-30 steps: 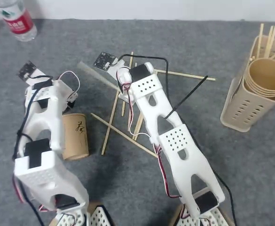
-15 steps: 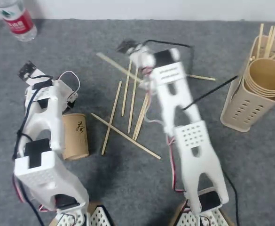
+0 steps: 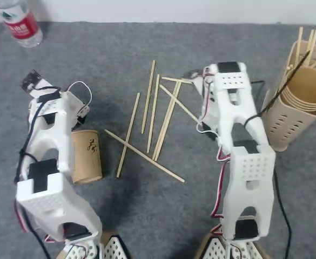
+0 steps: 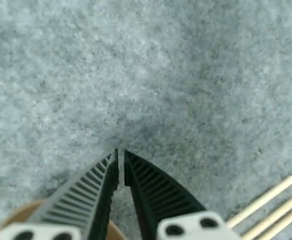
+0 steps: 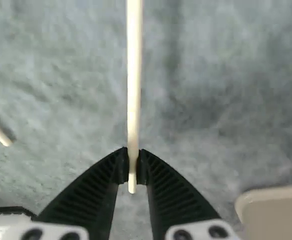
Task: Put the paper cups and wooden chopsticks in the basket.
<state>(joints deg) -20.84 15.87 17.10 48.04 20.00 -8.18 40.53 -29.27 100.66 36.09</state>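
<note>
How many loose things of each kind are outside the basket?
Wooden chopsticks: 8, one of them held in the right pincer
Paper cups: 1
Water bottles: 1
Total: 10

Lab bench w/ grey felt mat (image 3: 93,65)

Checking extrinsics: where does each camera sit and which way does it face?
High view: fixed above the mat, facing down on loose chopsticks, paper cup and basket; left arm and right arm show.
Left wrist view: on the left arm, facing along the left fingers, shut, at the mat.
Right wrist view: on the right arm, facing along the right fingers, shut on a chopstick.
Shared: basket in high and right wrist views.
</note>
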